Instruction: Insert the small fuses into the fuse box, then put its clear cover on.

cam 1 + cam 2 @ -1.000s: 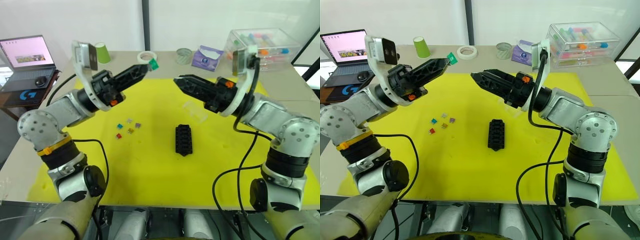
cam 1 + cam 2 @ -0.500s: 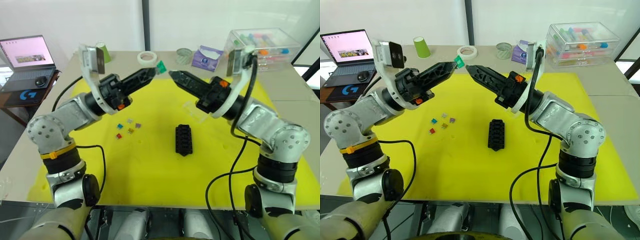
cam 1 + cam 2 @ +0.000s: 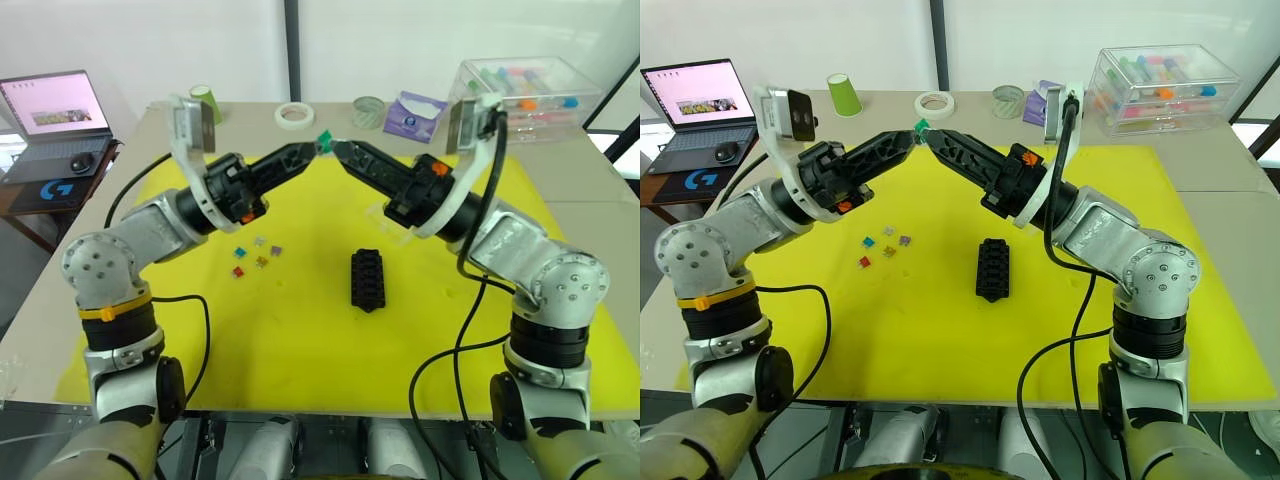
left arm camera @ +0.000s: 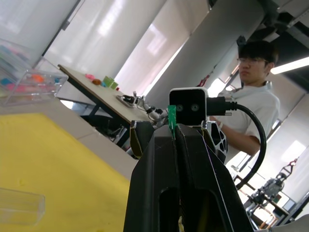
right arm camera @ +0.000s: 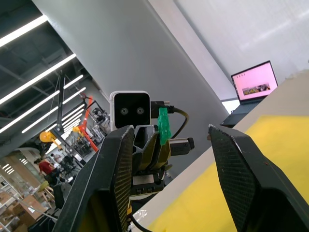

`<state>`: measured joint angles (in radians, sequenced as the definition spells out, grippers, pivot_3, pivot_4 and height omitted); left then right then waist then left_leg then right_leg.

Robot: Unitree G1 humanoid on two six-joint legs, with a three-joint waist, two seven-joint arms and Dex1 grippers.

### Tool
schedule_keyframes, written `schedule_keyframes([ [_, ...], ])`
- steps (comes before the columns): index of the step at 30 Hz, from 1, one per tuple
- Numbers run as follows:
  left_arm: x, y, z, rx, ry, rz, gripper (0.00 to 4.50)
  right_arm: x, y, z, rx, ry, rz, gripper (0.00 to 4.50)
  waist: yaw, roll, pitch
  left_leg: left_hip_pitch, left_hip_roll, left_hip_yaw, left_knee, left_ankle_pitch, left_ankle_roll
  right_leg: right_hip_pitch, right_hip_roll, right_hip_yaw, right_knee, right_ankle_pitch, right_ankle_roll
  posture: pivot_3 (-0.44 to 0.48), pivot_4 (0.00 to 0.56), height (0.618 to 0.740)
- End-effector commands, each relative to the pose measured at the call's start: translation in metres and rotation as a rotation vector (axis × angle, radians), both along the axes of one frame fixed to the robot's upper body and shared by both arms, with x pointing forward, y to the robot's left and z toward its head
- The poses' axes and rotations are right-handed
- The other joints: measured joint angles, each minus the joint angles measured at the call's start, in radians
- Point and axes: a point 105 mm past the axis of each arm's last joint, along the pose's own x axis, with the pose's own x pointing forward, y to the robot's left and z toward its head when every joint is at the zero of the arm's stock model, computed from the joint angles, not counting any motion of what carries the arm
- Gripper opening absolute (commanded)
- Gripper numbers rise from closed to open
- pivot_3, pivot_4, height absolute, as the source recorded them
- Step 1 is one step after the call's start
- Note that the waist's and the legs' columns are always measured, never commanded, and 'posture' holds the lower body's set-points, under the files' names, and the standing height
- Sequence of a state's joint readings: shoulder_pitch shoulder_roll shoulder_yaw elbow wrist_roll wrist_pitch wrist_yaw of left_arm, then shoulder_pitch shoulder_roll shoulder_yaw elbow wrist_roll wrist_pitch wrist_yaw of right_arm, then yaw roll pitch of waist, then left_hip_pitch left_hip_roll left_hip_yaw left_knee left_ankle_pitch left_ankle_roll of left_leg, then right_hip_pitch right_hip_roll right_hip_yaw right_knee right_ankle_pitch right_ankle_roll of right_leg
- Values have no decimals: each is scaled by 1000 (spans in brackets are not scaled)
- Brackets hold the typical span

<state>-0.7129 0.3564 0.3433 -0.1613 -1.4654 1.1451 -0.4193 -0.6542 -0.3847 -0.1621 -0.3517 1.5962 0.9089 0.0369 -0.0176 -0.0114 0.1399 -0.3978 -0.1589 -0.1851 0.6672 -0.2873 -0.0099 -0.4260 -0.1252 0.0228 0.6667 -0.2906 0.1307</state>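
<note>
One teal fuse (image 3: 323, 139) sits pinched in our left gripper (image 3: 313, 148), our right gripper (image 3: 338, 150) partly open beside it; five fuses (image 3: 256, 255) lie at nine o'clock of the empty fuse box (image 3: 367, 279), cover (image 3: 389, 222) off.

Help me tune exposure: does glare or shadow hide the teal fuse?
Left wrist view: bright windows backlight the left gripper, yet the teal fuse shows. Right wrist view: ceiling strips glare, away from the fuse. Left eye view: even light on the yellow mat.
</note>
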Motion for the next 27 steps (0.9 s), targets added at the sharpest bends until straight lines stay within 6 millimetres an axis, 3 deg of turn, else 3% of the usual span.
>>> schedule_keyframes([
  [1, -8, 0, 10, -13, -53, -21, 0, -10, 0, 9, 15, -46, 27, 2523, 0, 0, 0, 0, 0, 0, 0, 0, 0, 0, 0, 0, 0, 0, 0, 0, 150, 740],
  [13, -9, -2, 8, -6, -51, -31, 0, -11, 1, 7, -1, -50, 34, 2523, -1, 0, 0, 0, 0, 0, 0, 0, 0, 0, 0, 0, 0, 0, 0, 0, 150, 740],
  [21, -9, -1, 6, -1, -43, -29, 0, -12, 2, 9, 9, -53, 42, 19, -1, 0, 0, 0, 0, 0, 0, 0, 0, 0, 0, 0, 0, 0, 0, 0, 150, 740],
  [27, -9, -1, 6, 4, -40, -28, 0, -14, 2, 10, 11, -52, 51, 19, 0, 0, 0, 0, 0, 0, 0, 0, 0, 0, 0, 0, -1, 0, 0, 0, 150, 740],
])
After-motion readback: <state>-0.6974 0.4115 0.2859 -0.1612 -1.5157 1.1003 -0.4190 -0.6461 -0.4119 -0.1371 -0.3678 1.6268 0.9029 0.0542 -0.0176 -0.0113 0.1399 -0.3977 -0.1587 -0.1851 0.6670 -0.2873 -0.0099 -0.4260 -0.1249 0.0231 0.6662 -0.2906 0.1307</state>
